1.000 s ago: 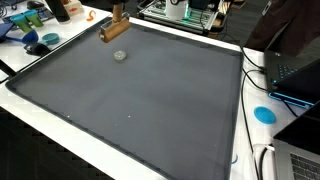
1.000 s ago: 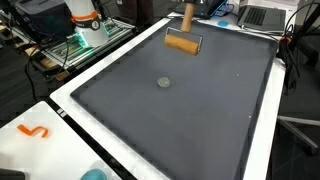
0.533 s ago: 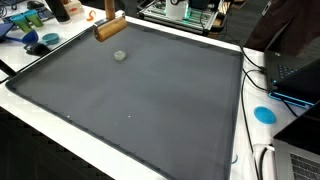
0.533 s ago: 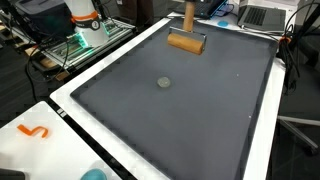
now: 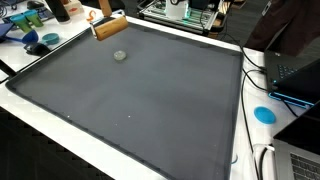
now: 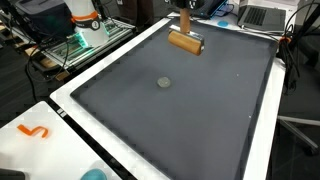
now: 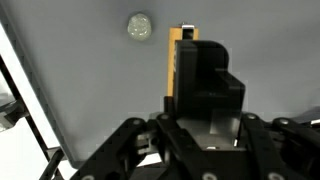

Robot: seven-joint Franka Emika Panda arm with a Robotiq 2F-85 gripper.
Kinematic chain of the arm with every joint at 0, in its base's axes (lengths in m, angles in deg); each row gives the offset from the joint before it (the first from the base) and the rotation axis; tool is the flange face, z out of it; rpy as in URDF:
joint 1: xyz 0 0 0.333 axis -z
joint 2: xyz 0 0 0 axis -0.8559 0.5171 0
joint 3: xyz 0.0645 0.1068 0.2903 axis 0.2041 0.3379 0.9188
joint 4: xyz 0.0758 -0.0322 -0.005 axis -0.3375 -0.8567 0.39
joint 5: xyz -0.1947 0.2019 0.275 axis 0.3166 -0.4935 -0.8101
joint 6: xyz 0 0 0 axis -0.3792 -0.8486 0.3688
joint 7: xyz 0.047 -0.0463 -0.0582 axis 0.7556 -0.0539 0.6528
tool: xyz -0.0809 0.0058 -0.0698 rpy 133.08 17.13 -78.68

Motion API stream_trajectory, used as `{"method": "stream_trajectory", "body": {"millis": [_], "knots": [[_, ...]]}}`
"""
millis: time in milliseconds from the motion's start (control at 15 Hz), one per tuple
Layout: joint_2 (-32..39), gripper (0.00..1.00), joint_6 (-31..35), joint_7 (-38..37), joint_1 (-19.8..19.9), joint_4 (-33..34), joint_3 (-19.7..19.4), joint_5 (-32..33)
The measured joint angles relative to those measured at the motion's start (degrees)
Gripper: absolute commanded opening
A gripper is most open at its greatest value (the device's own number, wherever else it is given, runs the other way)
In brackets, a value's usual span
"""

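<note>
The pincer point(image 6: 185, 32) hung down at the far edge, clamped on one brown wooden roller point(image 6: 185, 42), held tilted over the dark grey mat-covered surface point(image 6: 200, 110). One small grey round object point(image 6: 164, 83) lay there, apart from the roller.

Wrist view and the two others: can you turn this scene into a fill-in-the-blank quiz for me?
The gripper is shut on a roller made of ____.
The small round pellet lies on a mat coloured ____.
The squiggle on the white table is coloured ____.
Missing: wood; grey; orange.
</note>
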Motion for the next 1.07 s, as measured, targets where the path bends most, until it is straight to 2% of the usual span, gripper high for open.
{"method": "stream_trajectory", "body": {"millis": [667,1067], "knots": [[0.1,0.24,6.4,15.7,6.2,-9.0,-5.1,-25.7],[0.2,0.24,10.3,24.4,7.5,-14.3,-6.0,-35.8]]}}
